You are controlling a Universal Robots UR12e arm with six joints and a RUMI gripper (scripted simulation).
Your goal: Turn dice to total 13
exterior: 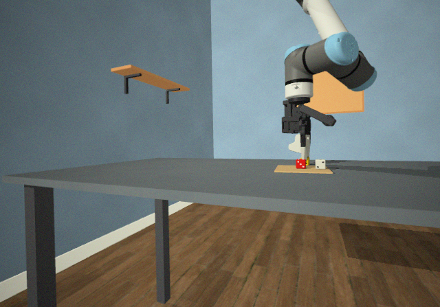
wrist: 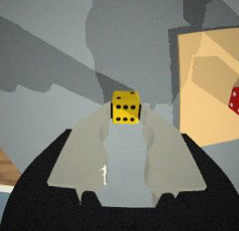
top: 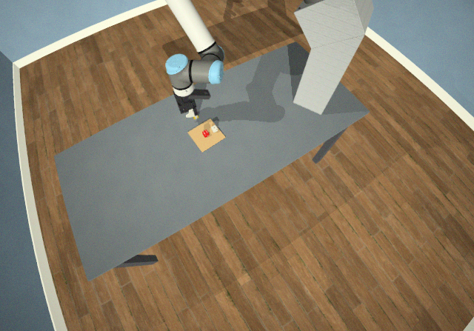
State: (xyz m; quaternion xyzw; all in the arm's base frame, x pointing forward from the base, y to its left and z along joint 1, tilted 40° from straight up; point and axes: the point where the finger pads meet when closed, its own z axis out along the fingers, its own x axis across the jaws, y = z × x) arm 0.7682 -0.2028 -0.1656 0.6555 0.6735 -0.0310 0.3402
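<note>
The gripper [top: 194, 116] [exterior: 305, 158] [wrist: 125, 112] is shut on the yellow die [top: 195, 117] [exterior: 308, 161] [wrist: 125, 115], a fingertip against each side. In the wrist view six pips show on its larger face and two on the narrower one. It is beside the mat [top: 202, 145] [exterior: 283, 170] [wrist: 191, 128], low over or on the table; which I cannot tell. The red die [top: 205, 133] [exterior: 300, 163] [wrist: 235, 100] and the white die [top: 214, 129] [exterior: 320, 164] sit flat on the mat, apart. Their top numbers are too small to read surely.
The grey table [top: 145, 182] [exterior: 170, 176] carries the mat. The arm's grey pedestal [top: 331, 67] stands at the table's far right in the top view. A wooden shelf [exterior: 152, 78] hangs on the wall, well away from the gripper.
</note>
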